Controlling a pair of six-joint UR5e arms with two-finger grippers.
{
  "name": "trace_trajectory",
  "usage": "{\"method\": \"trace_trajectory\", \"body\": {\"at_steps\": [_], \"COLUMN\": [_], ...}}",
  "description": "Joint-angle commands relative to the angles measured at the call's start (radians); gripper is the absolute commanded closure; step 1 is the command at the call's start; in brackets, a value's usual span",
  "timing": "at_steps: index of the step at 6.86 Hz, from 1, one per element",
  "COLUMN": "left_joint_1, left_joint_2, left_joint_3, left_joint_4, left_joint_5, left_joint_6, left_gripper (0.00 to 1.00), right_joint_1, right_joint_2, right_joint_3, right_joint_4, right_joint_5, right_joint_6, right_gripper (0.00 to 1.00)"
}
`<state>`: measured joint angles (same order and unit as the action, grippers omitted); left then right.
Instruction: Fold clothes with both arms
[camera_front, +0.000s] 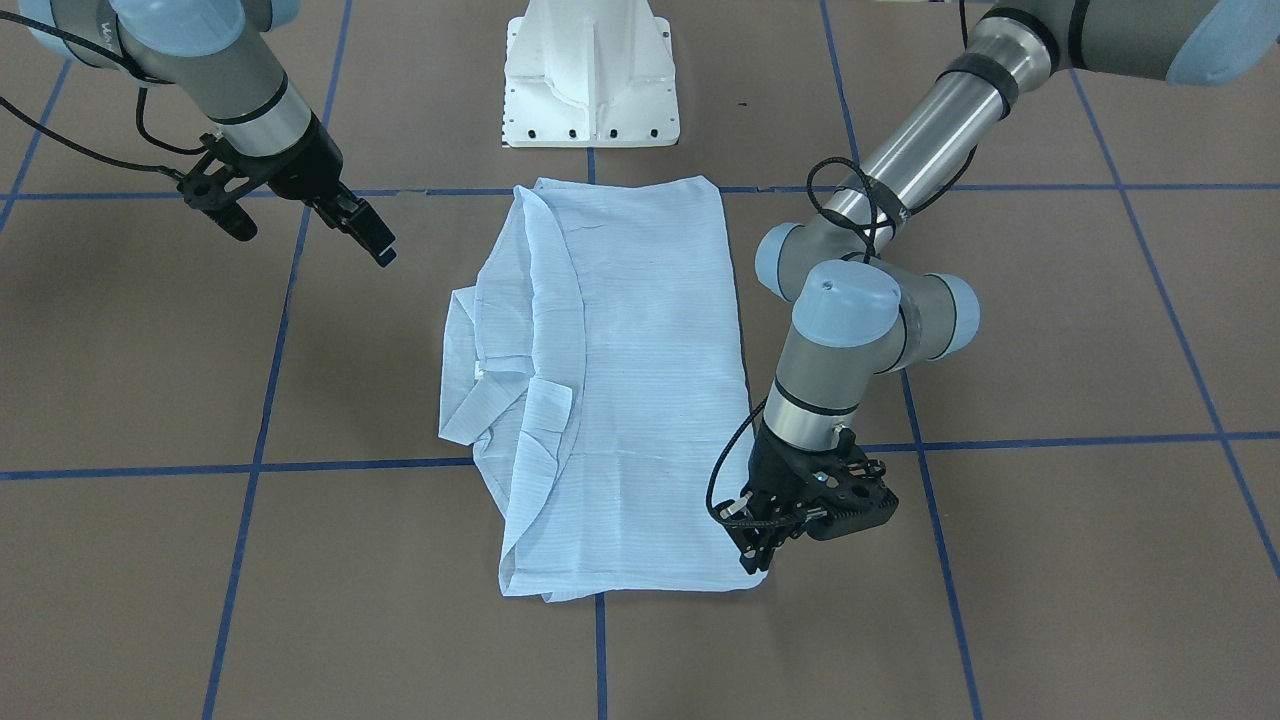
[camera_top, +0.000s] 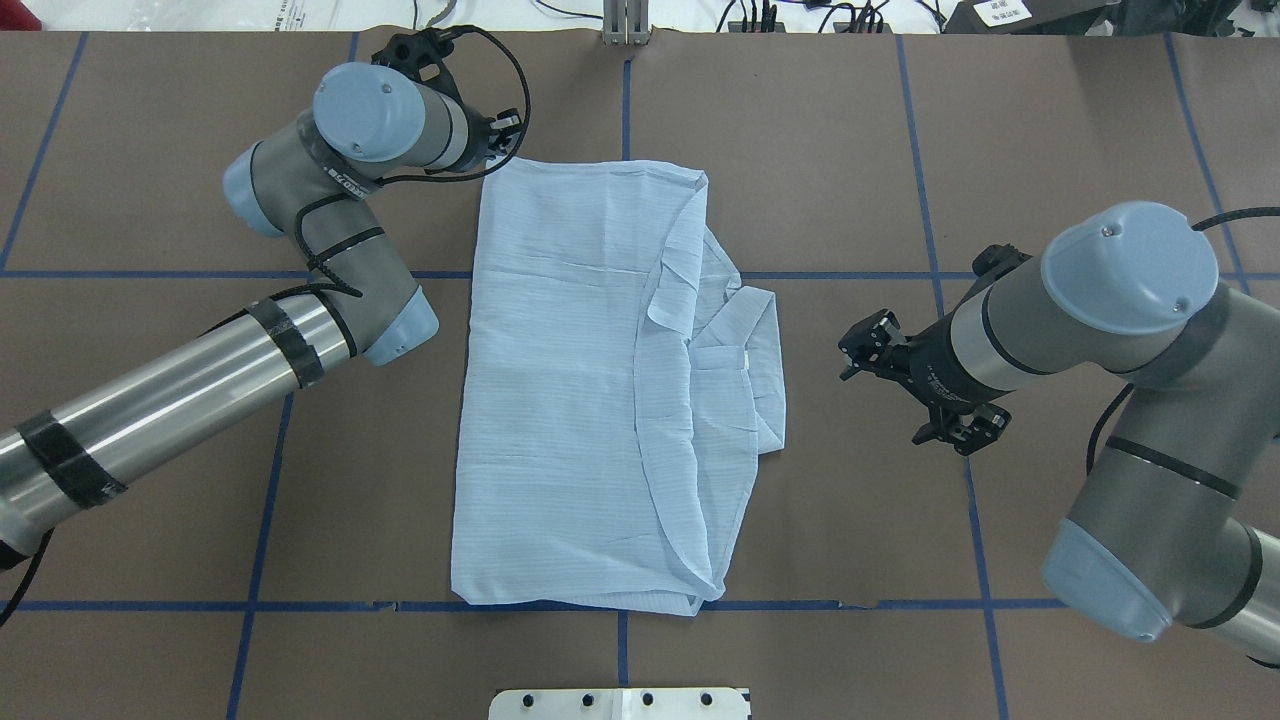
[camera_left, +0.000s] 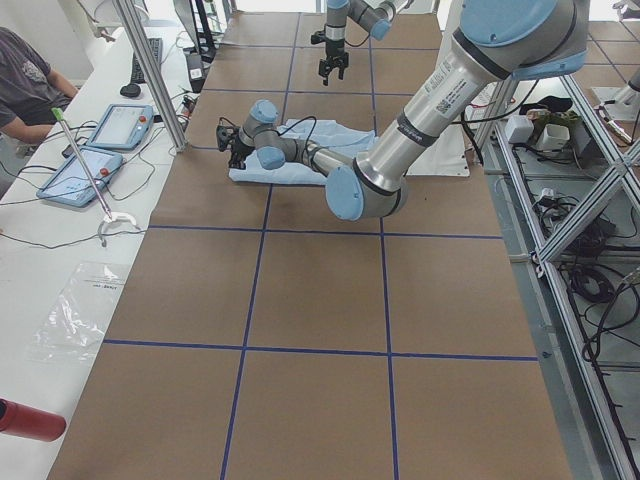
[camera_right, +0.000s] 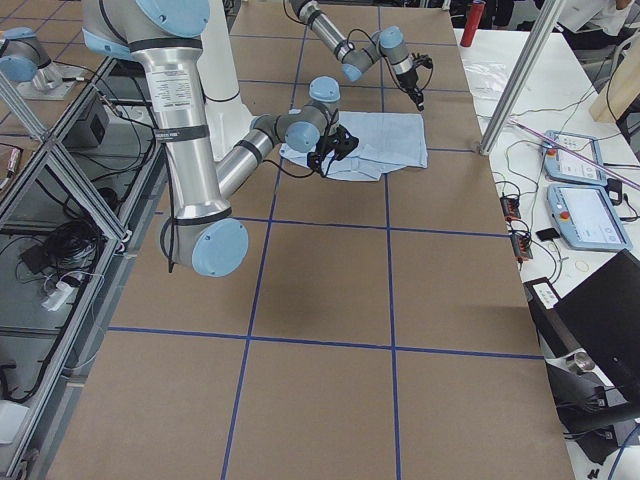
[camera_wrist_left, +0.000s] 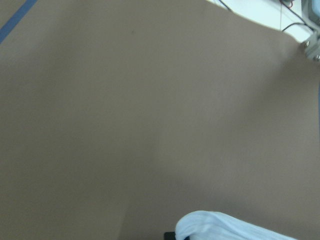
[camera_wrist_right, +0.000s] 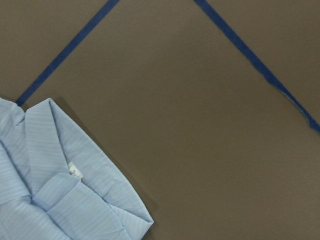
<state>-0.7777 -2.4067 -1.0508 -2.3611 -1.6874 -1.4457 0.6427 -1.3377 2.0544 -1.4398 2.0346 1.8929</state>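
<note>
The light-blue striped shirt (camera_front: 620, 400) lies folded into a long rectangle in the middle of the table, and it also shows in the overhead view (camera_top: 570, 400). Its collar (camera_top: 735, 340) points toward my right side. My left gripper (camera_front: 757, 555) is low at the shirt's far left corner and looks shut on the cloth there. A rounded bit of the shirt (camera_wrist_left: 230, 227) shows at the bottom of the left wrist view. My right gripper (camera_top: 858, 350) hovers open and empty beside the collar, apart from the shirt. The right wrist view shows the collar end (camera_wrist_right: 60, 200).
The white pedestal base (camera_front: 590, 90) stands at the shirt's near end. Blue tape lines (camera_top: 625, 605) divide the brown table into squares. A side desk with tablets (camera_left: 90, 150) and an aluminium post (camera_left: 150, 70) lie beyond the far edge.
</note>
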Motion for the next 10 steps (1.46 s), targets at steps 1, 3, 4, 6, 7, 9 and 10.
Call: {"method": "trace_trajectory", "body": {"at_steps": [1,3,4,6,7,9,10], "left_joint_1": [-0.005,-0.003,-0.003,-0.005,-0.005,-0.003,-0.003], "left_joint_2": [0.135,0.349,0.365,0.368,0.385,0.393,0.393], "left_joint_3": [-0.230,-0.554,-0.586,-0.589,-0.604,-0.609,-0.609], "left_joint_4": [-0.006,0.083,0.109,0.109,0.109,0.109,0.109], "left_joint_5": [-0.107,-0.159,-0.160,-0.160,-0.160,-0.160,-0.160], "left_joint_6": [-0.005,-0.005,-0.005,-0.004,-0.004,-0.007,-0.007], "left_gripper": [0.16,0.16,0.16,0.16,0.16,0.16,0.16], "right_joint_1": [-0.024,-0.220,-0.279,-0.349,-0.363,-0.435,-0.440], "right_joint_2": [0.111,0.184,0.186,0.253,0.315,0.354,0.368], "right_joint_3": [-0.061,-0.076,-0.079,-0.129,-0.170,-0.216,-0.270], "right_joint_4": [-0.002,-0.016,-0.017,-0.132,-0.224,-0.257,-0.261], "right_joint_5": [-0.005,-0.270,-0.330,-0.373,-0.391,-0.499,-0.525], "right_joint_6": [0.000,0.000,-0.041,-0.536,-0.660,-0.779,-0.796], "right_gripper": [0.00,0.00,0.00,0.00,0.00,0.00,0.00]}}
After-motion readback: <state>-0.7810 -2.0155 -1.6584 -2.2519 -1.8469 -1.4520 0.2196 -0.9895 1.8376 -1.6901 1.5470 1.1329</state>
